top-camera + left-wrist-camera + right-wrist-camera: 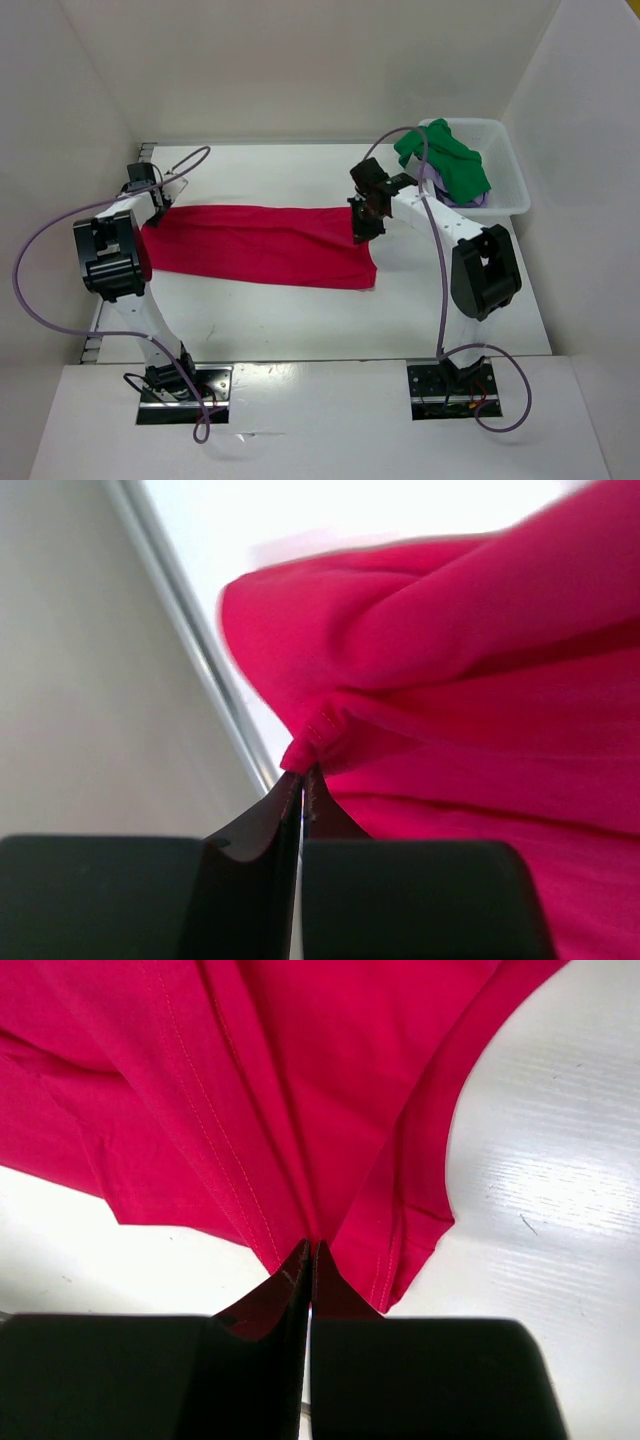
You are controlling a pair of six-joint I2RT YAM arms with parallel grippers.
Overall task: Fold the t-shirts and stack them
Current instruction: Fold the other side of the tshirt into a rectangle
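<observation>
A bright red t-shirt [262, 244] lies stretched in a long band across the table between my two arms. At its left end my left gripper [157, 214] is shut on the red t-shirt; the left wrist view shows a pinched hem fold [312, 742] just above the tips of that gripper [302, 772]. At the right end my right gripper [364, 229] is shut on the red t-shirt [300, 1090], with cloth fanning out from the tips of the gripper [311, 1247]. A green t-shirt [448, 165] lies heaped in the basket, with a bit of pale lavender t-shirt [478, 201] under it.
A white plastic basket [512, 180] stands at the back right corner of the table. White walls enclose the table [300, 310] at the back and both sides. A metal rail [200, 650] runs along the table's left edge close to my left gripper.
</observation>
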